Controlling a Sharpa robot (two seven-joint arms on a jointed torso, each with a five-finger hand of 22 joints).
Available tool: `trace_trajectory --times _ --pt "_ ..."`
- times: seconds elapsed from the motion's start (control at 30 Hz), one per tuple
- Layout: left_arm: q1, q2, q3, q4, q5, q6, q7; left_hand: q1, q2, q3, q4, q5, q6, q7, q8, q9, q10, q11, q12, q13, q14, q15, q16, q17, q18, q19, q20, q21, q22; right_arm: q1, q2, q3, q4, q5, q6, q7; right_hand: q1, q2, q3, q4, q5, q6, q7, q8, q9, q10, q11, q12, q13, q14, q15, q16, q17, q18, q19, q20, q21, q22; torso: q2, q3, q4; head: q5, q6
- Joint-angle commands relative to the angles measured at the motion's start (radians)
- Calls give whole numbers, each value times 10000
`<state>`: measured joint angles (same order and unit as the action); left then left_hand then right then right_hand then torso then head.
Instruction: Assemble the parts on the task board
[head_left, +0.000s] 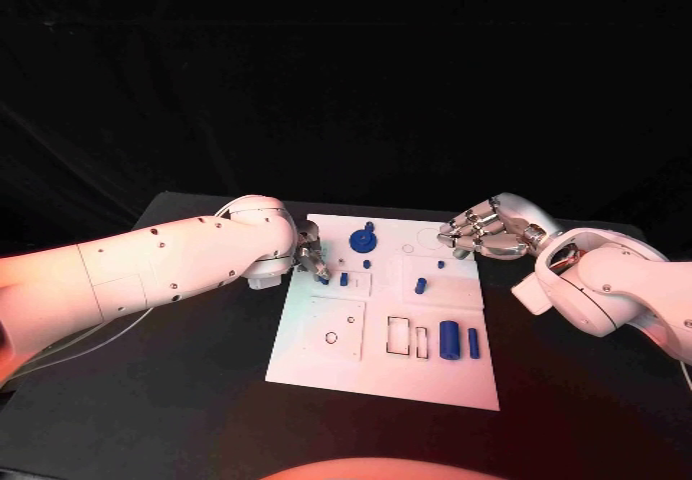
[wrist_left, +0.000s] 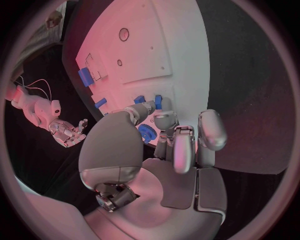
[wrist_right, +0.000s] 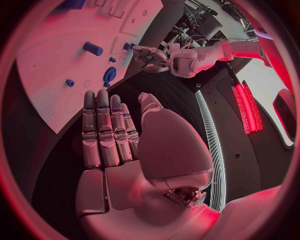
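Observation:
The white task board (head_left: 382, 350) lies mid-table with several blue parts on it. A round gear-like part (head_left: 364, 240) sits near its far edge, small pegs (head_left: 420, 285) stand in the middle, and two cylinders (head_left: 450, 339) lie at the near right. My left hand (head_left: 312, 260) hangs over the board's left edge, fingertips by a small blue peg (head_left: 343, 279); in the left wrist view its thumb and finger are closed on the peg, the gear (wrist_left: 147, 134) just beyond. My right hand (head_left: 483, 232) hovers at the far right corner, fingers (wrist_right: 106, 130) straight and empty.
Black table (head_left: 173, 400) surrounds the board on all sides. Outlined slots (head_left: 398, 335) and a small ring hole (head_left: 332, 338) mark the board's near half. The left forearm (head_left: 159, 270) stretches across the table's left side, the right forearm (head_left: 606, 290) across its right.

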<state>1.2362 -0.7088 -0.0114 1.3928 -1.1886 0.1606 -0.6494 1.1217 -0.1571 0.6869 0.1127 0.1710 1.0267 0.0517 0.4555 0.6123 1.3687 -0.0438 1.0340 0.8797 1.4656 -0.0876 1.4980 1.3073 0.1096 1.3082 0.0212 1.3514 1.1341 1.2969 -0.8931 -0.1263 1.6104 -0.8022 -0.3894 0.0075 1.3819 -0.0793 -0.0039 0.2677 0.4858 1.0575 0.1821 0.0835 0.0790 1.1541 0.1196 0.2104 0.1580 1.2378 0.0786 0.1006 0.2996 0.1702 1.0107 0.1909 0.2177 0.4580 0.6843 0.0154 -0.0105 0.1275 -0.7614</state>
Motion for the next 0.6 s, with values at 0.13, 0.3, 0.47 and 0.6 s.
trace_trajectory --times 0.13,0.3,0.47,0.6 --pt "-47 108 -36 -68 -89 182 -58 -63 100 268 -385 -21 382 -285 53 -52 117 -29 51 20 800 -87 16 1722 -177 59 -2 37 10 -7 -9 0 26 -36 116 23 -25 72 -43 24 55 -71 -3 -22 2 -72 -4 59 -17 26 -12 -63 -8 124 45 5 -68 -13 5 0 -7 -9 -1" --pt "-47 150 -36 -123 -94 214 -59 -209 88 15 -247 -27 412 -305 61 -139 124 -42 66 42 800 -95 15 1721 -180 68 -13 33 15 -7 -21 0 32 -36 115 19 -25 72 -43 24 55 -71 -3 -22 2 -72 -4 59 -17 26 -12 -63 -8 124 45 5 -68 -13 6 1 -8 -23 -21" --pt "-47 167 -36 -163 -96 303 -64 -455 15 -500 43 -31 482 -336 73 -284 137 -62 108 97 801 -109 15 1722 -185 86 -27 31 33 -7 -31 0 36 -36 115 18 -25 72 -43 24 55 -71 -3 -22 2 -72 -4 59 -17 26 -12 -63 -8 124 45 5 -68 -13 -2 0 -1 -39 -31" --pt "-47 175 -36 -224 -99 322 -67 -532 2 -868 233 -31 525 -344 71 -398 141 -70 137 139 801 -120 14 1722 -187 96 -38 28 40 -6 -38 0 40 -36 108 16 -27 69 -46 25 74 -74 0 -23 1 -77 -3 60 -19 24 -11 -67 -8 123 46 5 -71 -19 0 4 6 -43 -32"
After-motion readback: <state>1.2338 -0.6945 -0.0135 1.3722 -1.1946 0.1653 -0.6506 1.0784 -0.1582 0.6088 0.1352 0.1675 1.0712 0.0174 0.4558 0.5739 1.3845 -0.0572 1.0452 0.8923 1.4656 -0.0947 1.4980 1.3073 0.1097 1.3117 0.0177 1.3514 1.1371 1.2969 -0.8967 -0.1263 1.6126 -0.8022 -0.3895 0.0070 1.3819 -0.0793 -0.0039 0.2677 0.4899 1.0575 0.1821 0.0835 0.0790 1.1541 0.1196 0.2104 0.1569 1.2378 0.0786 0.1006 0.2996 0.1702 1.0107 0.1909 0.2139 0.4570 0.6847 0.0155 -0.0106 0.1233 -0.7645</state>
